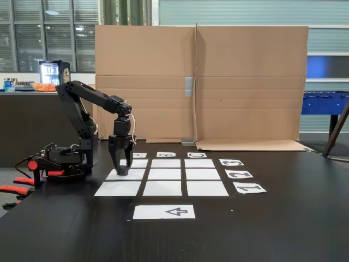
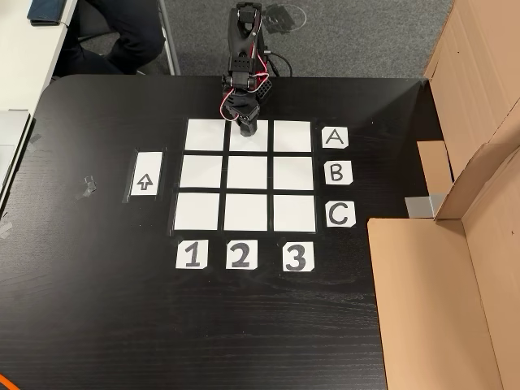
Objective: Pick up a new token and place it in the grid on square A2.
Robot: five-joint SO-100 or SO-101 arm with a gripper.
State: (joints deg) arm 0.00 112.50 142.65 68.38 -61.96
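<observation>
From above, beside my black table point(image 2: 97, 325), I read three small white paper cards marked A point(image 2: 335, 138), B point(image 2: 338, 172) and C point(image 2: 340, 214) along the right edge of the white paper grid point(image 2: 247, 175). Below it sit cards reading 1 point(image 2: 192, 255), 2 point(image 2: 240, 255) and 3 point(image 2: 296, 257). A separate white sheet point(image 2: 146, 175) at the left bears a printed arrow.

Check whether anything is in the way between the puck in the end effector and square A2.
Nothing visible blocks it. The end effector is down over square A2, the middle sheet of row A, with the black puck between its fingers at the paper. The other sheets of the grid look bare.
</observation>
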